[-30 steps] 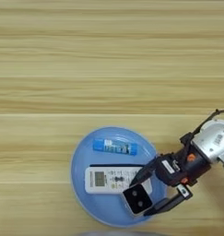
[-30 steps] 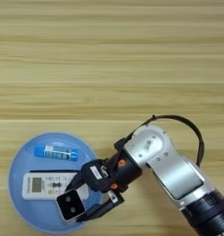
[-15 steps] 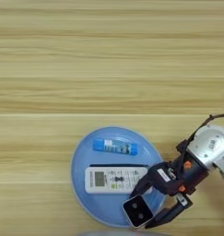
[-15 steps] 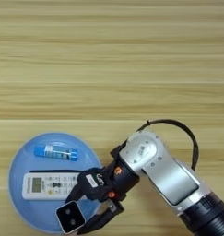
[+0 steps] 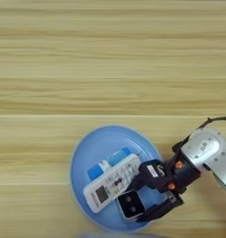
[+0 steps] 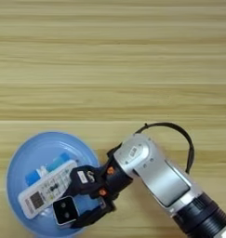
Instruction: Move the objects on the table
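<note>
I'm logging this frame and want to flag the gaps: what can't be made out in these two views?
- Blue labelled glue-stick tube: partly covered by the white remote control with small screen in both views.
- Small black-topped white cube: whether the right tool grips it or only brackets it is unclear.
- Round blue plate: its near rim meets the bottom edge.
- Thin black stick: not found in either view.
</note>
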Action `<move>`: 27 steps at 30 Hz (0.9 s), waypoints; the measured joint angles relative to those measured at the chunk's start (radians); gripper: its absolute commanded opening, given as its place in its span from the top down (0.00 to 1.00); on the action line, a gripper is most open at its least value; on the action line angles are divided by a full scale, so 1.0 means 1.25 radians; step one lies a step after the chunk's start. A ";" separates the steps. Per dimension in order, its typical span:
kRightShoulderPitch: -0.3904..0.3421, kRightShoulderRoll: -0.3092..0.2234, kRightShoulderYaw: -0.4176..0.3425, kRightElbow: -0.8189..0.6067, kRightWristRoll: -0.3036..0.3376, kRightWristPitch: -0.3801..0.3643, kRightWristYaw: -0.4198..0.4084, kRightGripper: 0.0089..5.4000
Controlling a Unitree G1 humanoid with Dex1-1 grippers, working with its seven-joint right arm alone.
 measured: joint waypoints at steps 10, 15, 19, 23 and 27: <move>-0.015 0.002 0.001 0.002 -0.004 0.018 -0.014 0.38; -0.023 0.002 0.001 0.004 -0.004 0.030 -0.018 0.29; -0.031 0.003 0.000 0.007 -0.003 0.034 -0.019 0.22; -0.035 0.003 -0.003 0.007 -0.002 0.039 -0.021 0.16; -0.046 0.003 -0.018 0.004 0.009 0.051 -0.025 0.08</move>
